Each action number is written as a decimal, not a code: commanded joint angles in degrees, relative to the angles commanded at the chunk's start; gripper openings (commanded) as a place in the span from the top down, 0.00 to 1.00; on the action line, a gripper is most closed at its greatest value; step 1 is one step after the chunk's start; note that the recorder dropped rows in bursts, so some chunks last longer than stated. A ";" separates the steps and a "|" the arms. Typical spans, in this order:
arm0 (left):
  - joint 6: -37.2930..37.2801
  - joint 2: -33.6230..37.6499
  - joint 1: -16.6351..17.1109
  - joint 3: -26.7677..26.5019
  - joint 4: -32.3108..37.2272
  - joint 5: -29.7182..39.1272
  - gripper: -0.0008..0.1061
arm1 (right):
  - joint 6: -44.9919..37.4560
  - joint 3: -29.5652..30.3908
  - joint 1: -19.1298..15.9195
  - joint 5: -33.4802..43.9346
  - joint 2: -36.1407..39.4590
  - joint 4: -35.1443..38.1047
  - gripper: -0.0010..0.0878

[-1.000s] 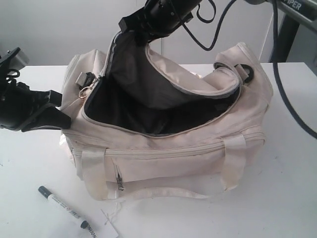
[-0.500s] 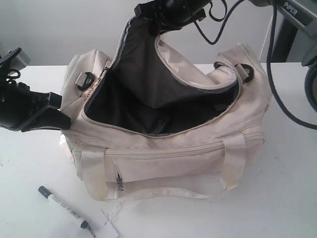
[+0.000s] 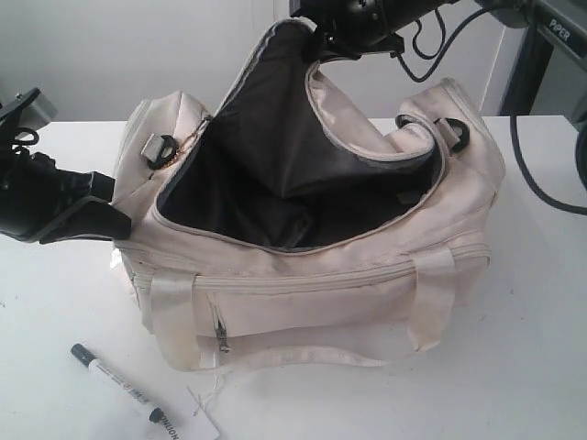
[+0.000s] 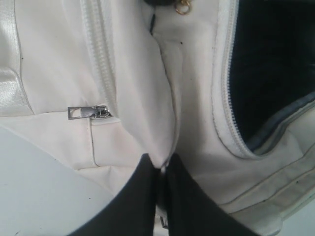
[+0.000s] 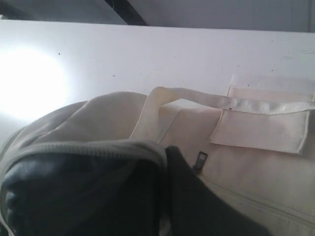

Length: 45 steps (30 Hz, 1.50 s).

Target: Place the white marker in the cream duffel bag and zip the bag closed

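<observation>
Moved: your right gripper [image 3: 316,41] has hoisted the bag [image 3: 321,293] flap [image 3: 275,119] higher.
Right: clamped tight on the flap edge.
Left: your left gripper [image 4: 162,169] pinches the bag end (fabric between tips).
Location: marker [image 3: 119,383] on table [image 3: 514,367], in front of bag.

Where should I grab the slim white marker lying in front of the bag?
Take the slim white marker mid-barrel, from straight above, jaws across its width. It lies flat and diagonal on the white table, clear of the cream fabric duffel bag; one dark end sits by a white paper tag.

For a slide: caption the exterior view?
Right claw holds the cream fabric duffel bag open; slim white dark-capped marker lies outside on white table.
</observation>
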 joint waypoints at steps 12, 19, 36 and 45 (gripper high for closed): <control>0.14 0.00 0.00 0.00 0.00 0.00 0.99 | 0.39 0.00 -0.91 -1.47 0.00 0.40 0.99; 0.26 0.00 0.00 0.00 0.00 -1.42 0.99 | 0.39 0.00 -0.91 -1.72 0.00 0.40 0.99; 0.26 0.00 0.00 0.00 0.00 -1.82 0.99 | 0.39 0.00 -0.91 -1.70 0.00 0.19 0.99; 1.56 0.00 0.00 0.00 -0.11 -1.98 0.89 | 0.39 0.00 -0.91 -1.70 0.00 0.19 0.99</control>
